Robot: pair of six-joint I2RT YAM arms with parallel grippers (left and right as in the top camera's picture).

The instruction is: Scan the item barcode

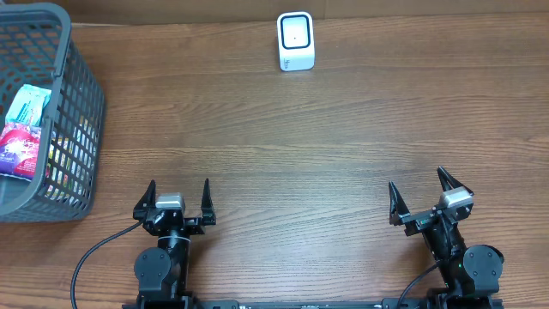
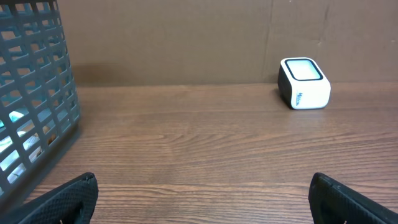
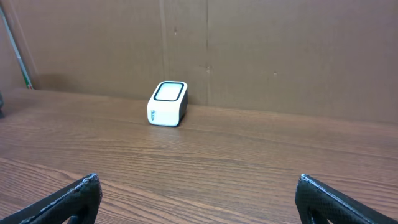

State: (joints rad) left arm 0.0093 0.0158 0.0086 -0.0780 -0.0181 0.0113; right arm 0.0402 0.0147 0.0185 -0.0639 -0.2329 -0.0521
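Nearest, at the table's front edge, the black two-finger left gripper (image 1: 179, 190) and the black two-finger right gripper (image 1: 416, 182) both stand with jaws spread wide, holding nothing. They are over the brown wood-grain table (image 1: 300, 146). At the far left sits the grey plastic lattice basket (image 1: 84, 116), with colourful foil snack packets (image 1: 21, 142) lying inside it. The small white box-shaped barcode scanner (image 1: 296, 41) stands at the table's back edge, well apart from both grippers and the basket.
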